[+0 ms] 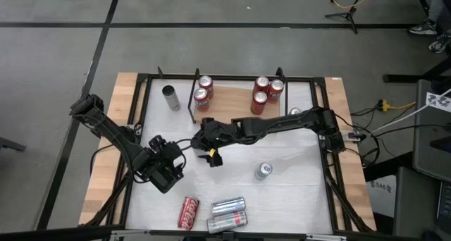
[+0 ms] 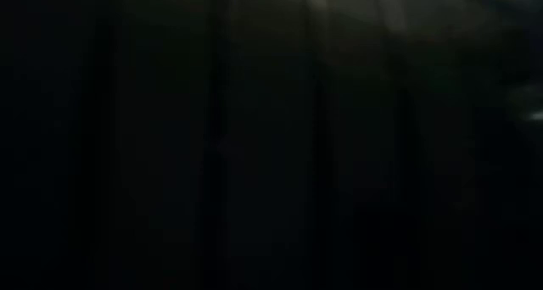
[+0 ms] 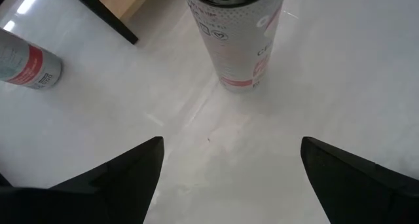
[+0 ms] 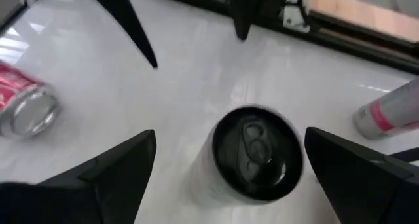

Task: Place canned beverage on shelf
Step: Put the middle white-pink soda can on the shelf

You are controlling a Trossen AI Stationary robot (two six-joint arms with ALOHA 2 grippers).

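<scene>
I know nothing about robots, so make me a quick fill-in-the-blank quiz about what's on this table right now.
The shelf holds ___ red cans, all upright.
On the white table, ___ cans lie on their sides.
The left gripper and right gripper both have their fingers ___.
Missing words: five; three; open.

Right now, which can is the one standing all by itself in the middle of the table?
Start at the wooden shelf along the white table's far edge. Come toward the near edge: the silver can stands upright, alone, unlike the three cans lying flat.
</scene>
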